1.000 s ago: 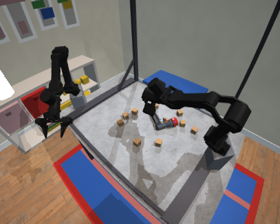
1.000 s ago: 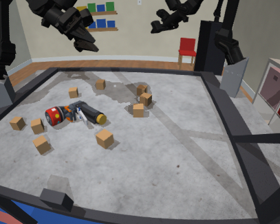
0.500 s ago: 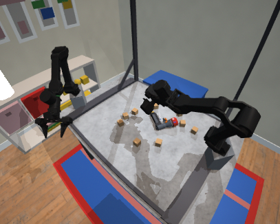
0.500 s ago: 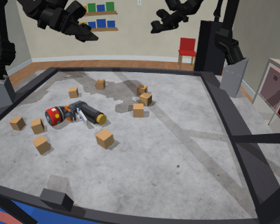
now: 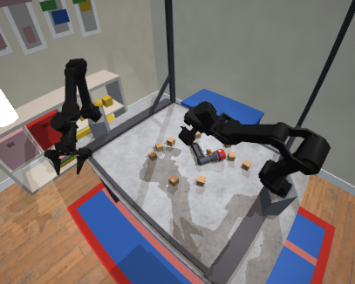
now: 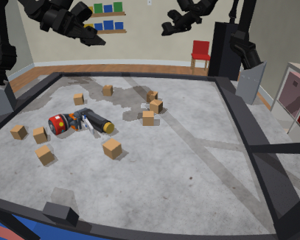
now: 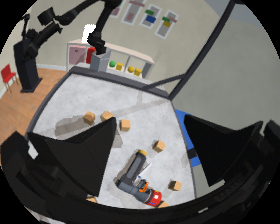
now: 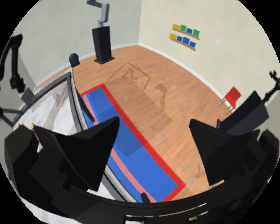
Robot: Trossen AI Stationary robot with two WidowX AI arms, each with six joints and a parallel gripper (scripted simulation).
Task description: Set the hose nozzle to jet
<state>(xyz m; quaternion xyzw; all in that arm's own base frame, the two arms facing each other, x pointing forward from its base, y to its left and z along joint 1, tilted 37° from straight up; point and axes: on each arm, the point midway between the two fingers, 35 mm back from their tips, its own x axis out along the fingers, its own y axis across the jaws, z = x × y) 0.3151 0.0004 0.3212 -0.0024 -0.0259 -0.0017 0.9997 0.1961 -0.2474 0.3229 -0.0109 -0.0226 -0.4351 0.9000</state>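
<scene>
The hose nozzle lies on its side on the table, its dark grip ending in a yellow cap. Its red head shows a white square and a yellow dot in the exterior view; no cyan plus sign can be made out. Orange parts and a whitish lever-like part sit between head and grip. My left gripper is open and empty, well above the nozzle and not touching it. My right gripper is open and empty, beyond the table's edge.
Several small wooden blocks lie around the nozzle, one near the grip's end and one close to the head. The table has a dark raised frame. A blue surface stands beyond the table's far edge.
</scene>
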